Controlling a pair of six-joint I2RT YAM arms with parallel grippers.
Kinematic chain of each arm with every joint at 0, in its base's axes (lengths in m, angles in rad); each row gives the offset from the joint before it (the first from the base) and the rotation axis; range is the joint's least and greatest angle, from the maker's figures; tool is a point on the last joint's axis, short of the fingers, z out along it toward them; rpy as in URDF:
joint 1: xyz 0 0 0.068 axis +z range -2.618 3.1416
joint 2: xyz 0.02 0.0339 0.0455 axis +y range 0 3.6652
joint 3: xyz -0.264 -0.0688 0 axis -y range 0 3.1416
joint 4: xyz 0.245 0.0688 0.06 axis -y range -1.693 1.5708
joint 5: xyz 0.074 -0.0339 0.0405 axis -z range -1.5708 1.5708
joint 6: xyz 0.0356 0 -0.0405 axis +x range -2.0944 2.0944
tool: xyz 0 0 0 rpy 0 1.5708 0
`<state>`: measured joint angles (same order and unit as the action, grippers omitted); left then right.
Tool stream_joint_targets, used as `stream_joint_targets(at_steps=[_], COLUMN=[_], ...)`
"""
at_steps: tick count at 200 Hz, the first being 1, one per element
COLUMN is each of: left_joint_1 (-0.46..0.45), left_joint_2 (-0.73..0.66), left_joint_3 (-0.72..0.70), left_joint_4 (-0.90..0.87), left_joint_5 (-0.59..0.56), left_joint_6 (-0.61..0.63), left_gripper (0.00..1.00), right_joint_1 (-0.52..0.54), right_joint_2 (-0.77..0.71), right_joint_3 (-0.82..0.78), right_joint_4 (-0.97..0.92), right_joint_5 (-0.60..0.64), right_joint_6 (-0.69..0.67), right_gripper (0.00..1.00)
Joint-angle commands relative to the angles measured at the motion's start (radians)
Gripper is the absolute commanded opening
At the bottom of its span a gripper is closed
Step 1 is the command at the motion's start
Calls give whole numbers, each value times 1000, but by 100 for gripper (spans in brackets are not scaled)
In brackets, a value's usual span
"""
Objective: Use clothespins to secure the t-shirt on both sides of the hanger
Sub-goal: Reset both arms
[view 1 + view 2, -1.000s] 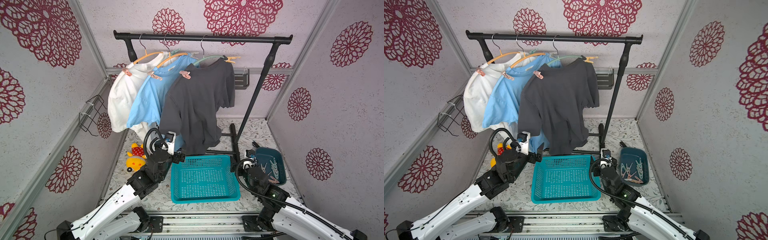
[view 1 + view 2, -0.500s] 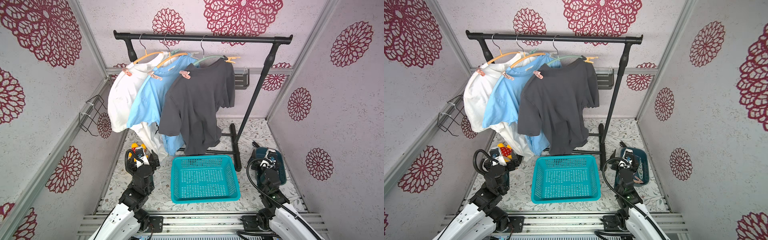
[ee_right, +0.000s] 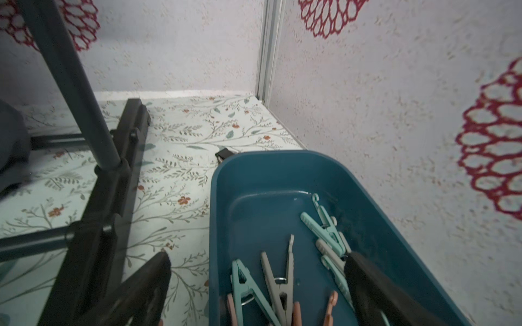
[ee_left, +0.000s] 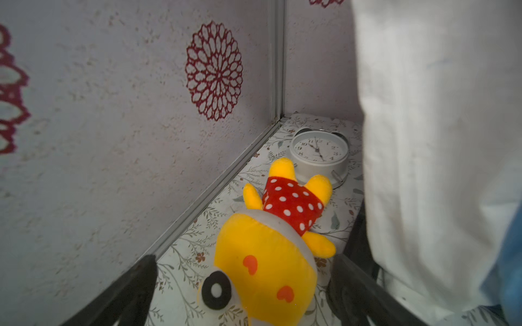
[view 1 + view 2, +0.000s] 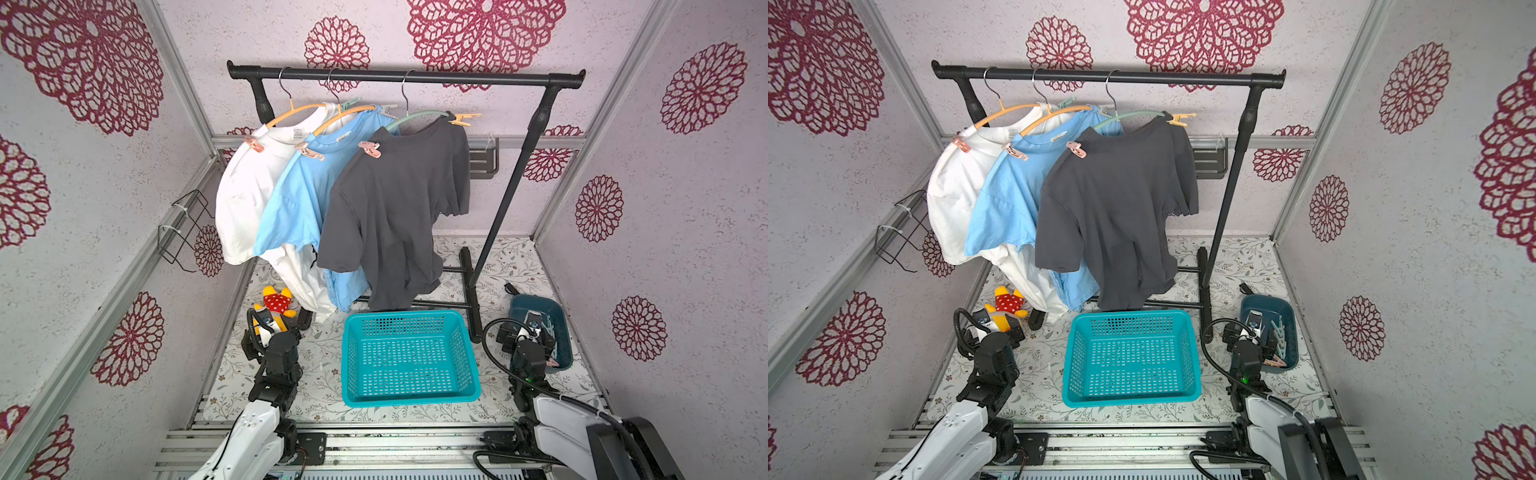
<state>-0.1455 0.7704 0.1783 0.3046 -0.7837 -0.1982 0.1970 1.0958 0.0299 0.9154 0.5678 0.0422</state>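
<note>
We are moving the left gripper and right gripper open, empty, at the bench's front, off the shirt.

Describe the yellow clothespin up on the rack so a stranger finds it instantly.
Find the black clothes rail across the back. The green hanger on it carries the dark grey t-shirt. At that hanger's end away from the blue t-shirt sits the rail's only yellow-orange clothespin.

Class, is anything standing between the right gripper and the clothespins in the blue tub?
Nothing visible covers the clothespins in the blue tub. The right gripper is open over them, though one finger hangs outside the tub's wall.
</note>
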Motion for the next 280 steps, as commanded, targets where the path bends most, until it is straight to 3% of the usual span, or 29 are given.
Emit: stream_joint_targets(at_steps=[1,31,47,59,73,106,130,154,180,193,216,280], left_joint_1=[53,123,191,222,252,267,272,278,279,276,279,258], left_joint_2=[37,140,210,268,331,500,579,667,806,768,775,777], left_joint_3=[-40,7,46,73,81,110,145,107,87,112,158,211], left_joint_4=[184,212,212,226,298,504,553,708,912,794,723,625], left_joint_5=[101,154,267,277,344,543,638,617,623,608,447,412], left_joint_6=[-19,-11,-14,-12,-17,28,63,58,65,42,-9,1], left_gripper=[98,98,98,98,98,98,98,98,98,98,98,98], right_joint_1=[-4,-11,-14,-25,-39,-95,-102,-98,-100,-100,-111,-121], right_joint_2=[46,125,166,203,195,205,327,480,456,446,448,444], right_joint_3=[31,31,51,52,87,64,78,78,118,156,198,203], right_joint_4=[199,313,332,385,295,359,464,628,509,424,345,333], right_joint_5=[-39,-31,-36,-59,-105,-224,-275,-264,-264,-242,-233,-231], right_joint_6=[-41,-103,-127,-147,-136,-76,-80,-89,-81,-68,-48,-41], right_gripper=[98,99,99,98,98,99,98,98,98,98,98,99])
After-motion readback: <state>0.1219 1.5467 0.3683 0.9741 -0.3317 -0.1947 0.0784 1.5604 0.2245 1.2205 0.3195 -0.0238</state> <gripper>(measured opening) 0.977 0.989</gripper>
